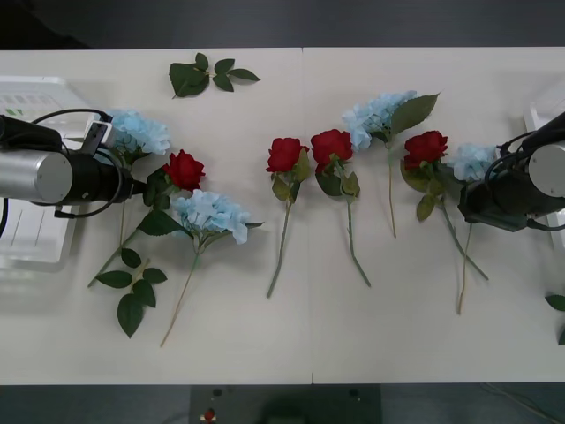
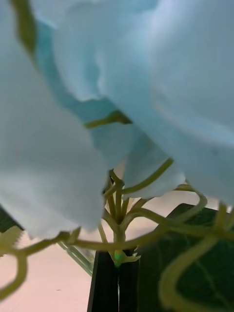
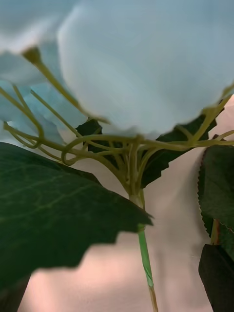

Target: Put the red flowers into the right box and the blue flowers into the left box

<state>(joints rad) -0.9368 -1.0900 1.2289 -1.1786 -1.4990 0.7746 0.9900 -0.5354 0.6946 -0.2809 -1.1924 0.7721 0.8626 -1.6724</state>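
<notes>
So far nothing is boxed: four red flowers and four blue flowers lie on the table; my right gripper pinches a blue stem

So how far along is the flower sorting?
Done: nothing; the left box and right box show no blooms. In hand: the right gripper's fingers are shut on the rightmost blue flower's stem; the left gripper sits by the leftmost flowers. Left: all four red flowers and four blue flowers.

Both arms have silver cylindrical forearms, black wrist housings and looping black cables; the right's fingers are black.
</notes>
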